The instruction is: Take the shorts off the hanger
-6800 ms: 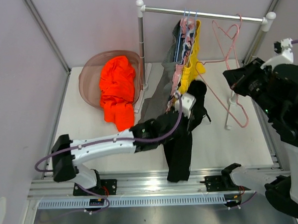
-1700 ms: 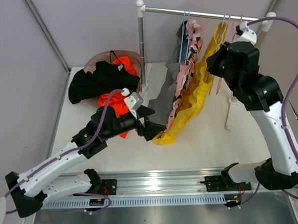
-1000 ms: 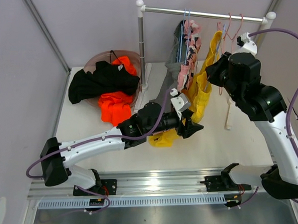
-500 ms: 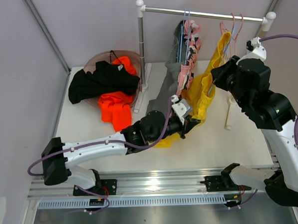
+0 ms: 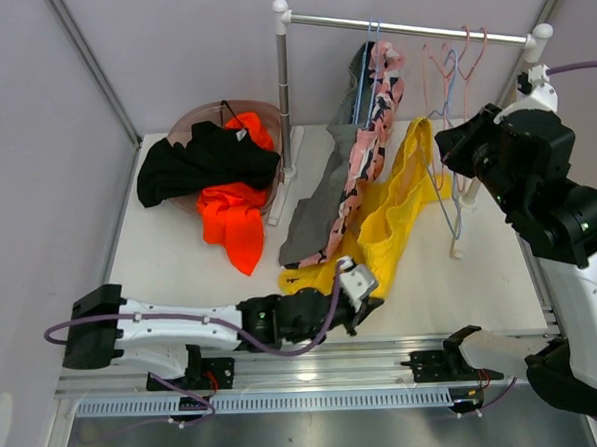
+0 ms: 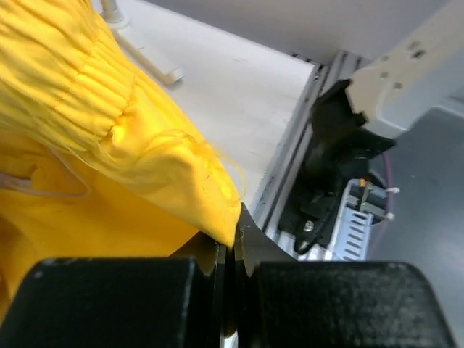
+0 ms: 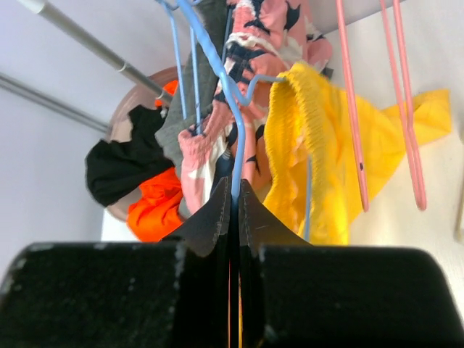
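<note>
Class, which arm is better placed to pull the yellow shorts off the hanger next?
Left. The left gripper is shut on the yellow shorts at an edge; the right gripper pinches the blue hanger, likely steadying it.

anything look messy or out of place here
The black shorts and orange shorts spill over the basin rim onto the table rather than lying inside. The yellow shorts stretch slantwise from the blue hanger down to the left gripper.

table (image 5: 180, 260) — white; on it: basin (image 5: 195, 116); rack foot (image 5: 280, 191); yellow shorts (image 5: 384, 229) trailing
</note>
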Action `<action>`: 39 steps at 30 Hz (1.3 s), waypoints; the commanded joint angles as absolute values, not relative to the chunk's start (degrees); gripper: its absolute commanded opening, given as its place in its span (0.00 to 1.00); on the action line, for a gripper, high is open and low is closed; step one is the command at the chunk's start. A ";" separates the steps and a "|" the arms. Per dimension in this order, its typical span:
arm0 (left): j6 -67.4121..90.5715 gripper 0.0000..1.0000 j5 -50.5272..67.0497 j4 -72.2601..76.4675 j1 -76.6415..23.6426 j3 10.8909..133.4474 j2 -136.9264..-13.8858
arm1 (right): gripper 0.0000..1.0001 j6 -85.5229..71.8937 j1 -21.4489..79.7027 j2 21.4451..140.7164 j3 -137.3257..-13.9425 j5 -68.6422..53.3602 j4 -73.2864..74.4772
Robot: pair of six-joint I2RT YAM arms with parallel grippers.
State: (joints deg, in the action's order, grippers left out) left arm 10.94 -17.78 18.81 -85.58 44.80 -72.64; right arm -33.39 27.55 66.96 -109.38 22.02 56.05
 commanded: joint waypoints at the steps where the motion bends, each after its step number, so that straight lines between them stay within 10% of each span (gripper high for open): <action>1: 10.63 0.00 -21.53 16.27 -80.88 57.72 -78.82 | 0.00 -37.34 27.95 61.53 -106.97 16.89 52.82; 10: 16.17 0.00 -19.95 -9.02 -65.04 89.54 -95.62 | 0.00 -41.66 29.80 58.53 -108.62 10.63 59.14; 26: 14.60 0.00 -33.39 -29.07 -72.52 76.70 -61.28 | 0.00 -32.08 24.01 77.07 -126.65 11.70 55.64; 39: -0.53 0.00 -6.52 -39.09 -27.88 129.99 -83.28 | 0.00 -30.06 11.95 84.20 -125.87 5.54 49.75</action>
State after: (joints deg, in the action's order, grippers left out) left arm 3.01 -17.37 -37.15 -34.41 117.54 -71.22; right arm -31.64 12.62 85.41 -125.49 7.18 55.18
